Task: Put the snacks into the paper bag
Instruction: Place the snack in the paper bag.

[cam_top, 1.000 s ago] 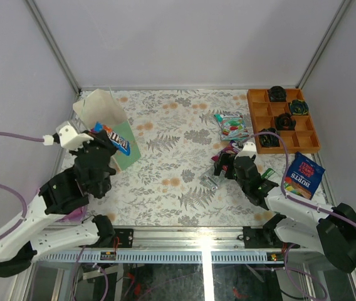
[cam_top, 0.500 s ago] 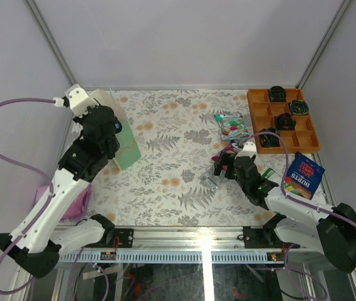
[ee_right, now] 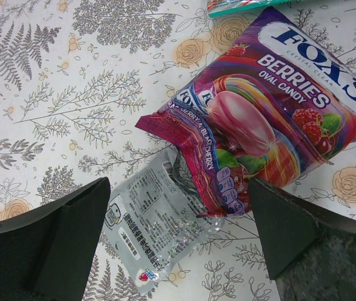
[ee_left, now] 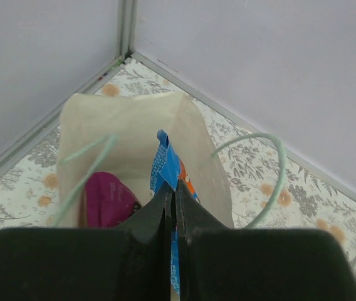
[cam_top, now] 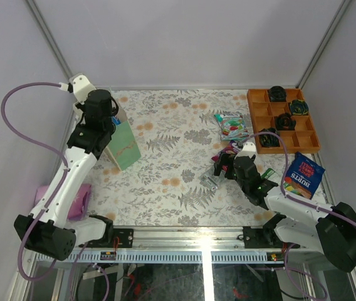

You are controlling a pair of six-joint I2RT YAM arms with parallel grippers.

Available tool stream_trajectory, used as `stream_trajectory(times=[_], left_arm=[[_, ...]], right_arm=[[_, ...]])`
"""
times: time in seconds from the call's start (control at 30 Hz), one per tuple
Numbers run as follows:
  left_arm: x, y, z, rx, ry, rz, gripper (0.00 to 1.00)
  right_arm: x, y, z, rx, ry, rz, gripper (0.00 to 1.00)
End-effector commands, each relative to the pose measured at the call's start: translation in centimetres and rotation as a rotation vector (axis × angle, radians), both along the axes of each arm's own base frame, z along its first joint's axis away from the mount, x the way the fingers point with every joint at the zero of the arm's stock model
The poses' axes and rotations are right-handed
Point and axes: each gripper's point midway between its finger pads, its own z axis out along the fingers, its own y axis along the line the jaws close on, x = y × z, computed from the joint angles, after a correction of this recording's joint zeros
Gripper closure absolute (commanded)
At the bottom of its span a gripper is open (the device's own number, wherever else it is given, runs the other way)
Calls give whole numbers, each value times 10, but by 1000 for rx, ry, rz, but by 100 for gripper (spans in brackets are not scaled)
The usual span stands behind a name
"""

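The paper bag (cam_top: 125, 145) stands upright at the far left, its mouth (ee_left: 128, 119) open below my left gripper (ee_left: 173, 188). That gripper (cam_top: 110, 119) is shut on a blue candy packet (ee_left: 165, 164), which hangs into the bag's mouth. A magenta bag (ee_left: 106, 197) lies inside. My right gripper (cam_top: 222, 167) hovers open over a silver wrapper (ee_right: 156, 229) and a purple berries candy bag (ee_right: 272, 119), touching neither. Further off lie a clear green-red sweets bag (cam_top: 232, 125) and a blue BURTS crisp bag (cam_top: 304, 174).
An orange compartment tray (cam_top: 291, 139) with dark round objects sits at the far right. A flat pink item (cam_top: 78, 200) lies at the left edge beside the left arm. Walls close in behind and beside the paper bag.
My left arm has lowered slightly and swung toward the far left corner, carrying the blue candy packet from beside the bag to over its mouth. The right arm has not moved.
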Motion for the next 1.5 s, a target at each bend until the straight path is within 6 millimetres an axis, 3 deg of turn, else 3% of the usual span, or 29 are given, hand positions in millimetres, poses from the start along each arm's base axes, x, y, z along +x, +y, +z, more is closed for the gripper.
stream_trajectory(times=[0.0,0.1,0.23,0.37,0.47,0.6,0.77,0.83,0.97,1.07,1.23,1.47], left_arm=[[13,-14,-6,-28,-25,-74,100],[9,-20,-22,-48,-17,-106,100],[2,-21,-30,-71,6,-110,94],[-2,-26,-40,-102,24,-121,94],[-4,-28,-44,-100,34,-123,70],[-7,-25,-32,-88,29,-109,54],[-16,-35,-9,-92,-12,-145,53],[-21,-49,1,-79,-31,-169,53],[-35,-98,18,-62,-62,-269,52],[-44,-134,18,-65,-58,-349,51],[-54,-186,-18,-90,6,-485,50],[-69,-239,-85,-145,76,-653,47]], right_arm=[[12,8,20,29,-57,-8,1],[12,9,19,29,-56,-6,1],[12,10,19,30,-54,-3,1],[12,10,20,33,-55,-2,1],[11,9,20,33,-53,-2,1],[11,8,23,38,-62,-5,1],[11,9,23,43,-63,-2,1],[11,9,23,41,-65,-2,1],[11,7,24,39,-67,-9,1],[10,5,26,44,-78,-20,1],[8,0,33,61,-105,-33,1],[2,-14,47,102,-186,-74,0]])
